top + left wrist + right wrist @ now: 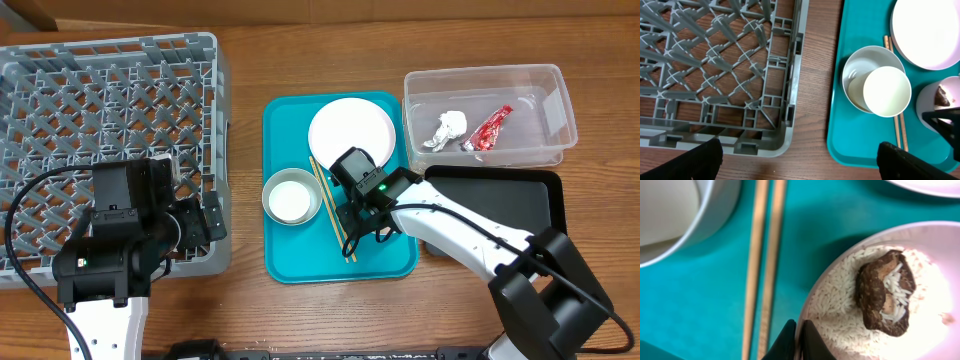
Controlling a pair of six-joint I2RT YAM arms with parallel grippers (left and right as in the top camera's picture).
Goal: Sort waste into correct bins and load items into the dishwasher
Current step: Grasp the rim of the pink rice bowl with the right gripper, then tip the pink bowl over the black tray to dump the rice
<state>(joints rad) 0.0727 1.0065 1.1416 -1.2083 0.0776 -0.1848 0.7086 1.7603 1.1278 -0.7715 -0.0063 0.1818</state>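
My right gripper [799,340] is shut on the near rim of the small pinkish-white dish [935,310]. Loose rice [840,310] and a brown food lump [882,297] lie in that dish. Chopsticks [762,265] rest on the teal tray just left of it. A white cup [886,91] sits inside the grey metal bowl [855,70], and the white plate [352,130] is behind. My left gripper [800,160] hangs open over the right edge of the dish rack [110,100]. In the clear tub [545,85] lie a tissue [452,127] and a red wrapper [490,128].
The teal tray [300,260] holds the dishes at the middle. A flat black tray [520,200] lies right of it, partly under my right arm. The rack's corner [785,140] is close to my left fingers.
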